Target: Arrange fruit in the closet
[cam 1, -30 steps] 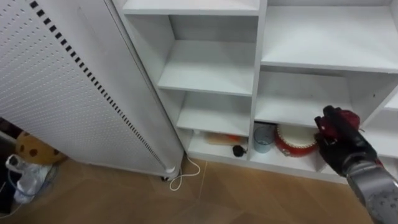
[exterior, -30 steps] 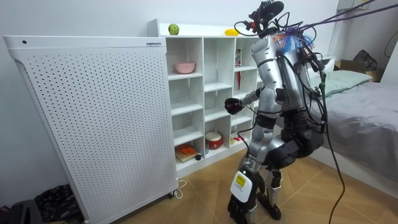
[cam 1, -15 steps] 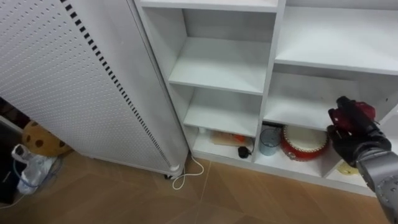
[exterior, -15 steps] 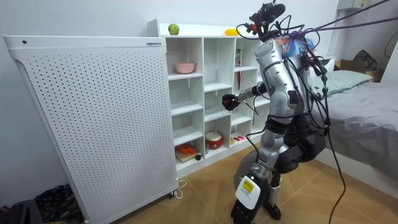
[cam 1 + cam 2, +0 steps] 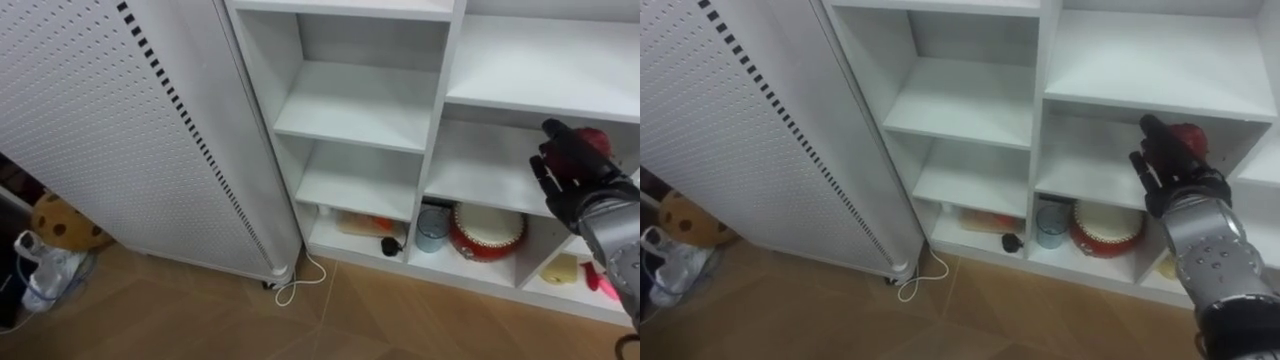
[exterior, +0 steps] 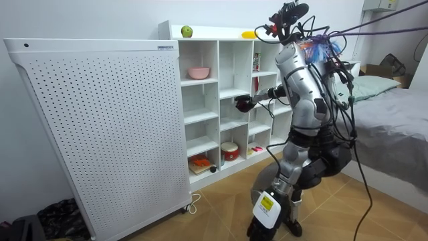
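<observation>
Black right hand (image 5: 570,178) curled round a round red fruit (image 5: 596,140), just before the front edge of a bare compartment in the white open-fronted shelf unit (image 5: 350,100).

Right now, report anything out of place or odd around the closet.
A loose white cord lies looped on the floor at the foot of the perforated panel, a possible snag. Nothing looks spilled or damaged; the right robot hand grips a red fruit.
</observation>
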Controlling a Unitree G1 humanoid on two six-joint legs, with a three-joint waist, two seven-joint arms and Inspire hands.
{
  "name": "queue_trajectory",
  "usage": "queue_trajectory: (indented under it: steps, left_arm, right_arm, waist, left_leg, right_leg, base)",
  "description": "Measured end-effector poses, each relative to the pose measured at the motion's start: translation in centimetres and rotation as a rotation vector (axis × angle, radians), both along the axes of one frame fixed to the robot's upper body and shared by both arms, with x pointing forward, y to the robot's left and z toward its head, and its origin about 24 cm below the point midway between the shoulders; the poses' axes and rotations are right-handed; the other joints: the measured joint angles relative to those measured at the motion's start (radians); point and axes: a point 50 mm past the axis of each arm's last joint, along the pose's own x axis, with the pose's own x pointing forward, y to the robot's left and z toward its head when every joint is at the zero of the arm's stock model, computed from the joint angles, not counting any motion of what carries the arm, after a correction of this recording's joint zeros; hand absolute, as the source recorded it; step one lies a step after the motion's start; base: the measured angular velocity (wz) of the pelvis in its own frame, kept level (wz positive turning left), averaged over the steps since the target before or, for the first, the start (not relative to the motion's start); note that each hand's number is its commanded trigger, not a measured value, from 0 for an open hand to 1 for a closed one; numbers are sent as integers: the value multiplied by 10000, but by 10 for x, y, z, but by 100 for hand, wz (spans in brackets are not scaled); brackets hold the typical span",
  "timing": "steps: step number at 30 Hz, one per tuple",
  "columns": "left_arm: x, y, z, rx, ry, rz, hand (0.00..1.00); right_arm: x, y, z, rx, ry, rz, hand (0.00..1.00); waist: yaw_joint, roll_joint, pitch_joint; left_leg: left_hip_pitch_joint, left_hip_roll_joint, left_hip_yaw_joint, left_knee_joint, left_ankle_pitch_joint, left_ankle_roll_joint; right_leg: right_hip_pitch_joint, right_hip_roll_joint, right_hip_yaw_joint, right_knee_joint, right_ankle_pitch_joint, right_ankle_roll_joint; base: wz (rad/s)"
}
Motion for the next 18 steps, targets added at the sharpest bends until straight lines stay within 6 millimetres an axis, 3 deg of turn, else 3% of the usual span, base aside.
queue_trajectory:
  steps: [18]
  left_arm:
    - [-6,-3,1,-113,-40,-13,0]
  right_arm:
    - [-4,-10,-2,-76,515,-458,0]
  waist:
    - [148,-32,15]
  left_leg:
    - [349,30,14,-171,-20,-8]
  right_leg:
    - [359,25,-45,-205,6,18]
  base:
    - [0]
